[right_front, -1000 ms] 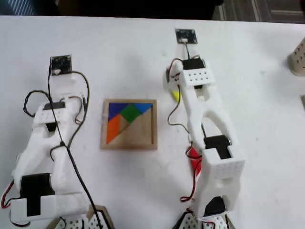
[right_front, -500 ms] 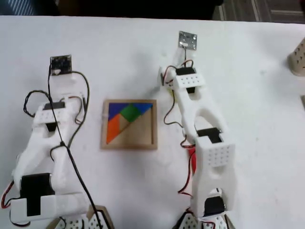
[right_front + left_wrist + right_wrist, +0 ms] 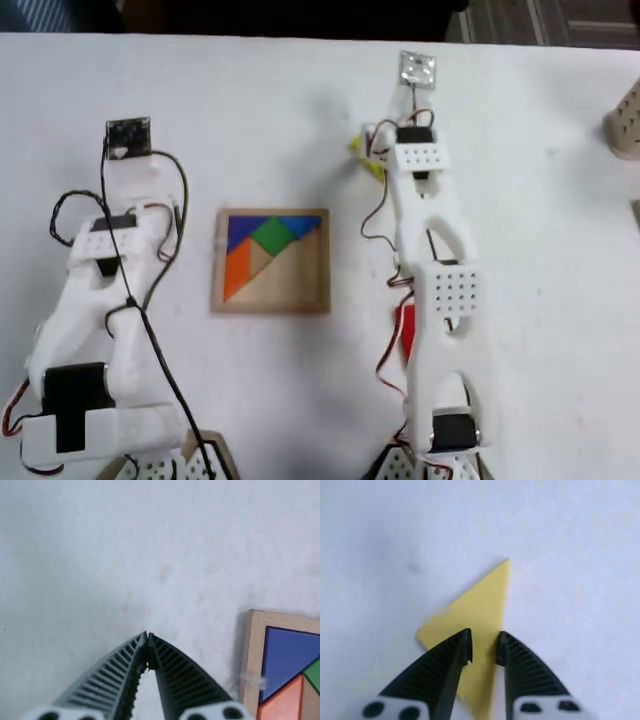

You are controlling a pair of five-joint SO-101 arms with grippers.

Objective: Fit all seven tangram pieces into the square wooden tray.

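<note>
The right gripper (image 3: pixel 484 647) is pinching a yellow triangle (image 3: pixel 480 605) between jaws standing only narrowly apart. It is doing so toward the far edge of the table (image 3: pixel 550 250), beyond the far right corner of the square wooden tray (image 3: pixel 270 303). The tray is sitting mid-table between the arms, holding a blue piece (image 3: pixel 240 232), a green piece (image 3: pixel 272 235) and an orange piece (image 3: pixel 237 272). The left gripper (image 3: pixel 148 637) is sitting fully closed and empty near the tray's far left corner. A red piece (image 3: pixel 407 330) is lying under the right arm.
</note>
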